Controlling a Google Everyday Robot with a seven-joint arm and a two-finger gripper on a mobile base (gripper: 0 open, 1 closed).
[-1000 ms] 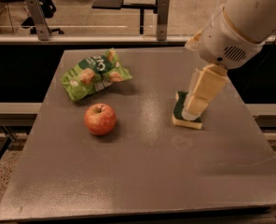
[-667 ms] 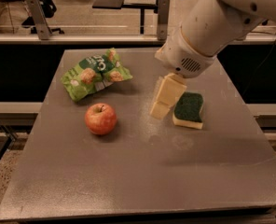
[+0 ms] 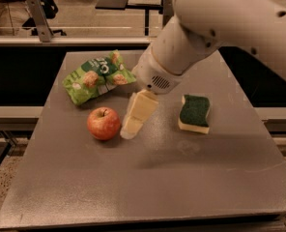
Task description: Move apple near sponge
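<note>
One sweep had carried the gripper (image 3: 130,129) from the sponge (image 3: 194,113), toward the counter's (image 3: 133,187) right edge, to just beside the apple (image 3: 103,123), left of centre, so a grasp seemed next; whether it was open could not be told.

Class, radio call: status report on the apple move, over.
Gripper low beside apple, toward sponge. Apple on table, apart from sponge. Only the gripper stands between them; snack bag behind apple.

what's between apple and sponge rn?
The pincer, low over the table close beside the apple; from it to the sponge the tabletop is bare. Seen in the camera view.
</note>
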